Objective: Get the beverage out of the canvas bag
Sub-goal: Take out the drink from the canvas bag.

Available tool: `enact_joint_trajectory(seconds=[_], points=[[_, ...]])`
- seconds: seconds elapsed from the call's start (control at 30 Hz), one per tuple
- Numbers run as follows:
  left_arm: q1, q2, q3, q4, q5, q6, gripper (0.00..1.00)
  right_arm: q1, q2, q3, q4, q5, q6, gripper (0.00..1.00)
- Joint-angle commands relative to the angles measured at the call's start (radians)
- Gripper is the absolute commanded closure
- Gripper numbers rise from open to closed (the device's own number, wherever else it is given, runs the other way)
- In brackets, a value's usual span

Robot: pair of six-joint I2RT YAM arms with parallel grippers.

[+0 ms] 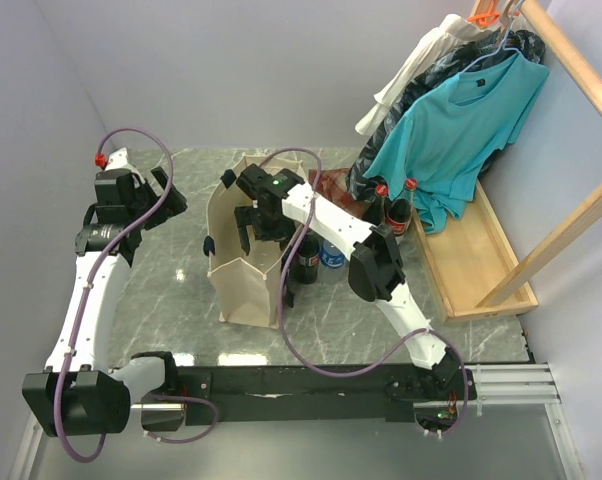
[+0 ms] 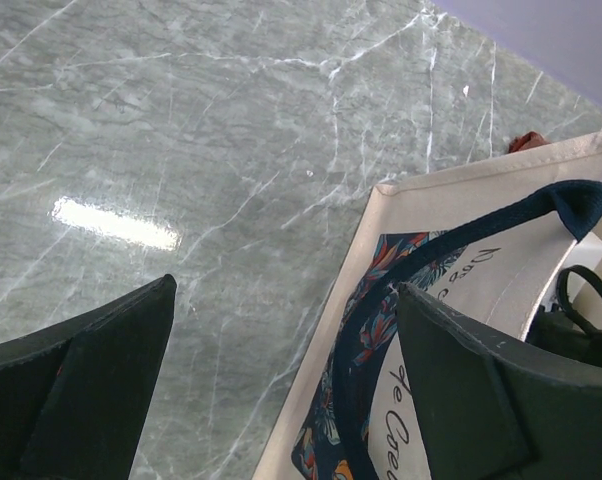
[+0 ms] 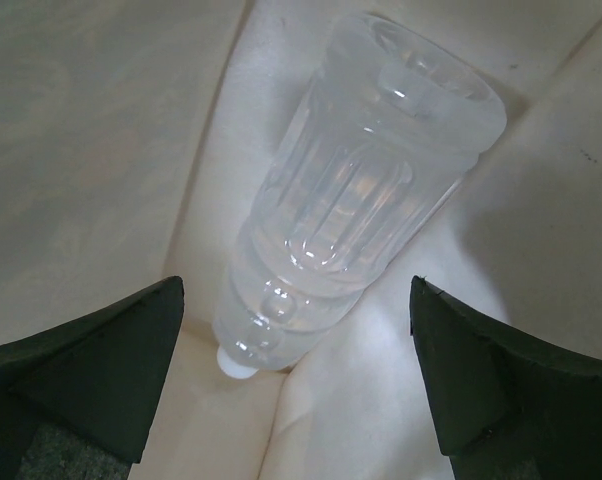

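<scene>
The right pincer hangs down inside the mouth of the canvas bag, which stands upright on the surface at the centre of the top view; its jaws stand wide apart and hold nothing.

In the right wrist view the beverage, a clear plastic bottle, lies deep in the bag, straight ahead of the pincer; it sits in line with the gap between the two fingers and touches neither. Its long axis runs from the upper right of the frame to the lower left; the base is at the upper right and the white cap at the lower left, tucked toward a fold of the canvas. It seems to lean against the cloth rather than stand upright, though how steeply cannot be told.

The left pincer hovers outside, left of the bag, likewise fully spread and empty; the right arm is plainly the nearer. The coming move likely calls for the right jaws to straddle the bottle across its width, so that they close square to that diagonal axis.
</scene>
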Motion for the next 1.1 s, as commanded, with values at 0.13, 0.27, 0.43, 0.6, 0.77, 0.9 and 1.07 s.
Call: enact_joint_trajectory(seconds=[0.13,0.27,0.43,0.6,0.77,0.9,1.07], points=[[0.008,-0.024,0.047,0.001,0.015,0.009,0.04,-0.001,0.038,0.005,-0.06,0.035,0.015,0.0],[0.008,-0.027,0.046,0.003,0.008,0.009,0.04,0.0,0.07,0.028,-0.075,0.023,0.009,0.0],[0.011,-0.021,0.049,-0.003,0.005,0.013,0.04,0.002,0.072,0.014,-0.064,0.015,0.0,0.0],[0.016,-0.02,0.05,-0.009,0.001,0.021,0.04,0.002,0.093,0.023,-0.072,-0.002,-0.008,0.03],[0.019,-0.018,0.05,-0.011,0.004,0.021,0.03,0.002,0.108,0.028,-0.081,-0.019,-0.012,0.13],[0.022,-0.023,0.049,-0.013,-0.001,0.021,0.04,0.002,0.125,0.027,-0.094,-0.028,-0.026,0.21],[0.025,-0.03,0.042,-0.017,-0.004,0.02,0.04,0.003,0.138,0.03,-0.1,-0.046,-0.037,0.51]])
